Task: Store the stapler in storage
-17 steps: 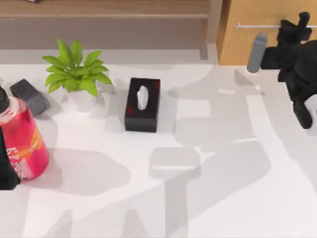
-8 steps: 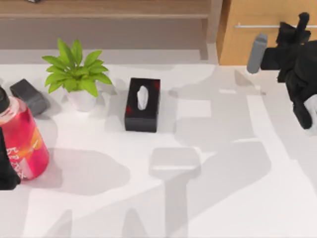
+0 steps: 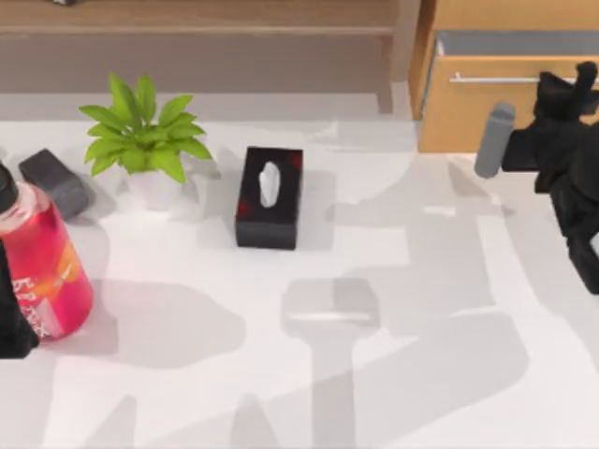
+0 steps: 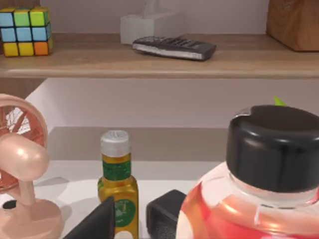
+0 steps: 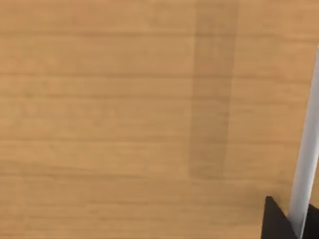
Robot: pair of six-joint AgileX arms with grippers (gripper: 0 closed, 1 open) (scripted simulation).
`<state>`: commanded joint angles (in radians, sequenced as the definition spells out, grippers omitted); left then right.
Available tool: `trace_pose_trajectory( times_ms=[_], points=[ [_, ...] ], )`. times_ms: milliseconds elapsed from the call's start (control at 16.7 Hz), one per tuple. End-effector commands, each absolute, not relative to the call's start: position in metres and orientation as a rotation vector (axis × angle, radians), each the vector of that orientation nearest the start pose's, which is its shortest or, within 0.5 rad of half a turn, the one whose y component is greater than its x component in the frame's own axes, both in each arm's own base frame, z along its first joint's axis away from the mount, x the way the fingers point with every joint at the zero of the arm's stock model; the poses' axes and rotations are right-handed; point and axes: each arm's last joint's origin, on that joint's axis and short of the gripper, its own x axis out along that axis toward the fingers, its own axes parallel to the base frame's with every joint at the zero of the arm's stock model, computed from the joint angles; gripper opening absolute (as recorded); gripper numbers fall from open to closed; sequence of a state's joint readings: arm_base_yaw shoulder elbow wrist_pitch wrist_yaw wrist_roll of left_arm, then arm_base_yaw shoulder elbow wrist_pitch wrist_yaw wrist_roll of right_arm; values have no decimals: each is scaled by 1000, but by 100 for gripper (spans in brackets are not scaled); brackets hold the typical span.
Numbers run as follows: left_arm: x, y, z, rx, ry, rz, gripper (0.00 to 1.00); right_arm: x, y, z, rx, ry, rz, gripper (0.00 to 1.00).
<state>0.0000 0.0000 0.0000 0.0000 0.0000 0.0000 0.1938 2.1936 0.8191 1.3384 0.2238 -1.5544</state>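
Now our right gripper (image 3: 573,82) pinches the drawer (image 3: 487,103) handle (image 3: 496,79) at the table's (image 3: 402,374) far right corner. The stapler (image 3: 56,181) lies near the left edge, slanting.

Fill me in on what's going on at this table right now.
The right gripper is at the drawer's silver handle, at the table's far right, and the drawer is partly pulled out. The dark grey stapler lies on the table's far left, beside the potted plant. The left arm is parked at the left edge by the red bottle.
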Motion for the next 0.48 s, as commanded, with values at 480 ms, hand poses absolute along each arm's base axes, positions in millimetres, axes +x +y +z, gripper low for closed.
trace_pose_trajectory(
  times_ms=[480],
  points=[
    [106, -1, 160, 0, 0, 0, 100, 364, 71, 90, -1567, 4, -11, 0]
  ],
)
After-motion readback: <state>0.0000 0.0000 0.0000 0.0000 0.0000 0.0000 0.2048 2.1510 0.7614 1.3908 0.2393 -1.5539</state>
